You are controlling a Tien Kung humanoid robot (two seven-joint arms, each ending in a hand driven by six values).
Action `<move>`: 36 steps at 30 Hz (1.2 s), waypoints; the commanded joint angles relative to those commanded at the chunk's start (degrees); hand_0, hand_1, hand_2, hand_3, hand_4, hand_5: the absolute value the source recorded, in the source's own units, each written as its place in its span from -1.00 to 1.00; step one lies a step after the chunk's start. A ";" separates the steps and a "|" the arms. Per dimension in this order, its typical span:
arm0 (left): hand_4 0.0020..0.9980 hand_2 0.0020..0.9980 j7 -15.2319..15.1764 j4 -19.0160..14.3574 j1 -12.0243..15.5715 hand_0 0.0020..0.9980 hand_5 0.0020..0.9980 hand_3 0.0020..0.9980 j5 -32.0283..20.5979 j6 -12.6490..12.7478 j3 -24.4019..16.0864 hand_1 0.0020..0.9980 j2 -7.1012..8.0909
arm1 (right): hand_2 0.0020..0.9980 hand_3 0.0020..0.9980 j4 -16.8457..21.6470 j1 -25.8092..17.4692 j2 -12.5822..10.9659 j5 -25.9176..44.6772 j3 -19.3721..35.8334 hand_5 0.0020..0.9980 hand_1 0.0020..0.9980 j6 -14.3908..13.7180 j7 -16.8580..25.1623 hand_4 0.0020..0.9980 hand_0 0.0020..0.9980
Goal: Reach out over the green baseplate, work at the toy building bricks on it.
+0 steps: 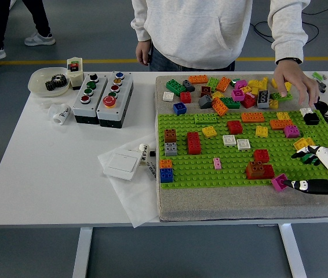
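Baseplate: the green baseplate [210, 168] lay on a grey mat at the table's right half, studded with bricks in many colours.
Blue-and-orange stack: at the plate's near-left corner [166, 171], well apart from any hand.
Brown-and-red block: near the plate's front edge [259, 169], left of the robot's fingers.
Magenta brick: the magenta brick [280, 183] sat tilted at the plate's front edge, just left of the robot's lowest fingertip, touching it or almost so. I couldn't tell which.
Person's hand: across the table, a person's hand [291, 81] rested fingers-down among the loose bricks beyond the plate's far edge.
Right hand: the robot's right hand [319, 168] came in low from the right, fingers spread and holding nothing, 1 dark finger pointing left at the magenta brick.
Key relation: that brick lay straight leftward off the fingertip, so the right hand looked much the nearer.
Left hand: nowhere to be seen.
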 joint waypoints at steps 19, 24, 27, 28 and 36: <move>0.56 0.68 0.07 0.00 -0.22 0.52 0.38 0.46 -0.01 -0.06 0.34 0.58 0.10 | 0.27 0.26 -3.50 1.06 2.86 0.86 -4.30 0.03 0.04 -2.82 -1.27 1.00 -0.18; 0.56 0.68 0.06 0.00 -0.22 0.52 0.38 0.46 -0.19 -0.08 0.57 0.58 0.14 | 0.27 0.25 -3.49 0.98 3.31 0.81 -5.23 0.03 0.02 -3.65 -1.27 1.00 -0.21; 0.56 0.68 0.06 0.00 -0.24 0.52 0.38 0.46 -0.26 -0.05 0.62 0.58 0.14 | 0.27 0.25 -4.11 1.22 3.53 0.49 -5.85 0.03 0.02 -4.20 -1.22 1.00 -0.21; 0.56 0.69 0.06 0.00 -0.25 0.52 0.38 0.47 -0.26 -0.05 0.62 0.58 0.14 | 0.22 0.19 -4.33 1.32 3.58 0.43 -6.03 0.03 -0.03 -4.40 -1.24 1.00 -0.34; 0.55 0.68 0.03 0.00 -0.36 0.52 0.37 0.47 -0.52 -0.02 0.80 0.58 0.13 | 0.13 0.12 -5.73 2.05 4.07 -1.30 -7.08 -0.01 -0.11 -6.47 -1.26 1.00 -0.47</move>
